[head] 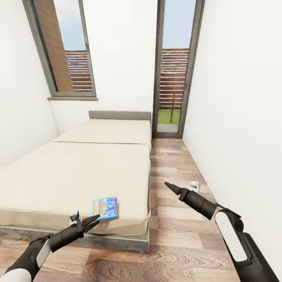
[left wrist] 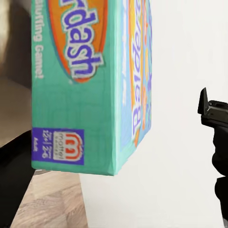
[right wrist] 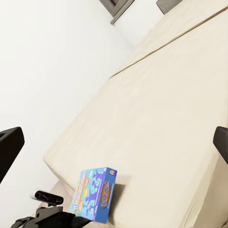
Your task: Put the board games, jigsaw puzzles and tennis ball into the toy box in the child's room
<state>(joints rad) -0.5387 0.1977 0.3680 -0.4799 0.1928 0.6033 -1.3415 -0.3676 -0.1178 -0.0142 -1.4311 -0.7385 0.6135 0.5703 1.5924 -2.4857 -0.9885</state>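
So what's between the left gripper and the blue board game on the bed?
Nothing: in the head view the left gripper sits open right at the blue board game, only the bed's edge beneath.

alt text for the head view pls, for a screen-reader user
A blue board game lies flat near the foot corner of a cream bed, with the left claw open around its near corner. The right claw hangs over the wood floor; a window and glass door are behind.

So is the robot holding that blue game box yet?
No. The left gripper is open around the blue game box's near corner; the right gripper hangs over the floor.
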